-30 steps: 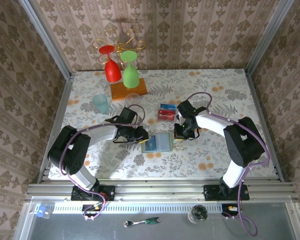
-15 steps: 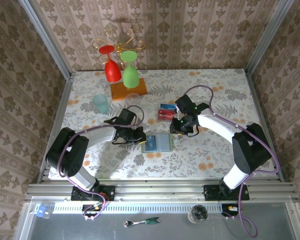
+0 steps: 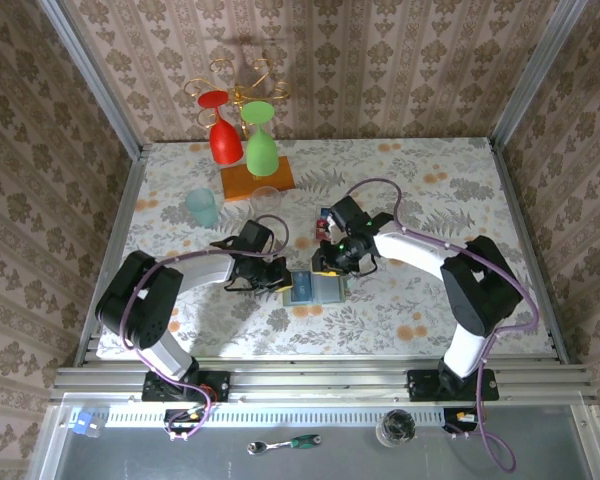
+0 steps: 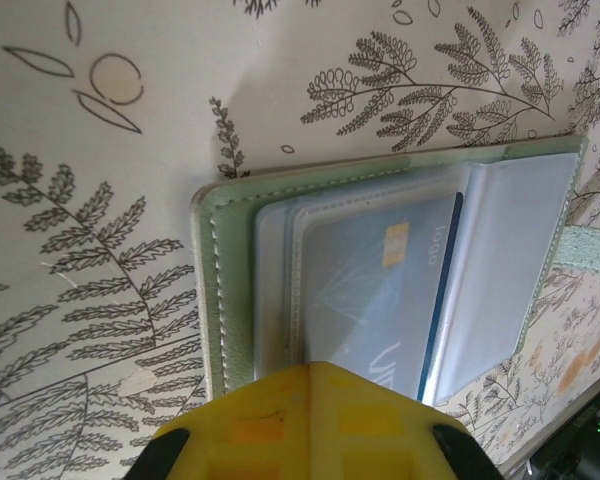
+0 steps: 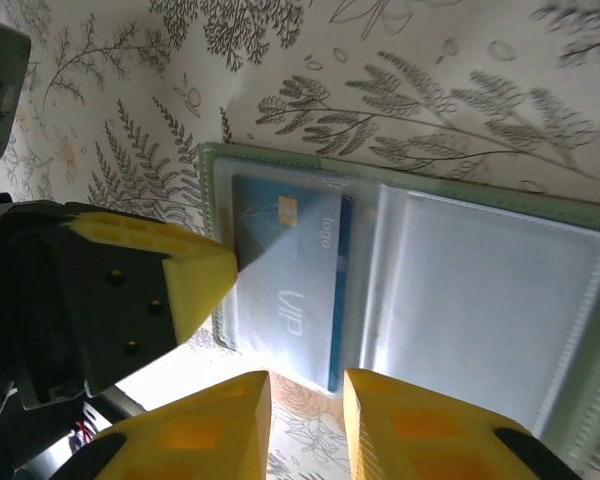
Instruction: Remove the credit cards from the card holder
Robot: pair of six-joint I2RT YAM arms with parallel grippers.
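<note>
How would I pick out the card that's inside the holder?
Find the floral table, then the open green holder lying flat between the two arms. In the pocket nearer the left arm sits the card. It is blue-grey with a gold chip and "VIP" lettering, while the other panel shows no card.
</note>
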